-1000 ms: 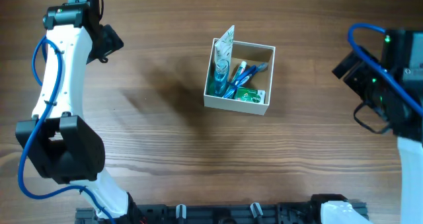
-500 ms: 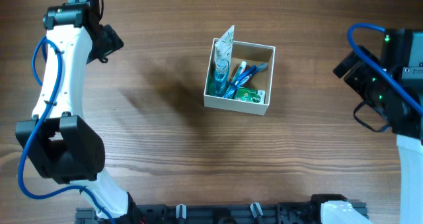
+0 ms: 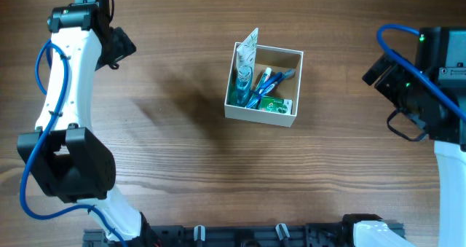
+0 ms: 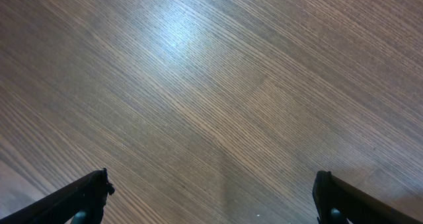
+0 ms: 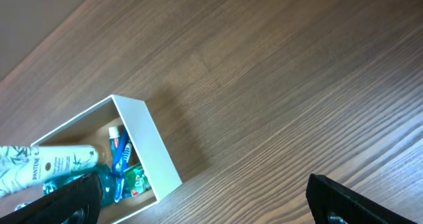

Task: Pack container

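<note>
White-walled and holding a tube [image 3: 248,50], blue toothbrushes [image 3: 268,81] and a green packet [image 3: 279,106], the container [image 3: 259,114] sits mid-width on the wooden table [image 3: 182,159], nearer its far edge. The left gripper [image 4: 211,186] and right gripper [image 5: 201,186] hang empty, jaws wide apart.

In the overhead view, the right arm [image 3: 426,94] has shifted a short way toward 10 o'clock, away from the table's right edge. The right gripper [image 3: 378,71] at its end has been carried in the same direction and now lies slightly nearer the table centre. The blue cable [image 3: 397,29] looped over the arm has followed the same displacement.
</note>
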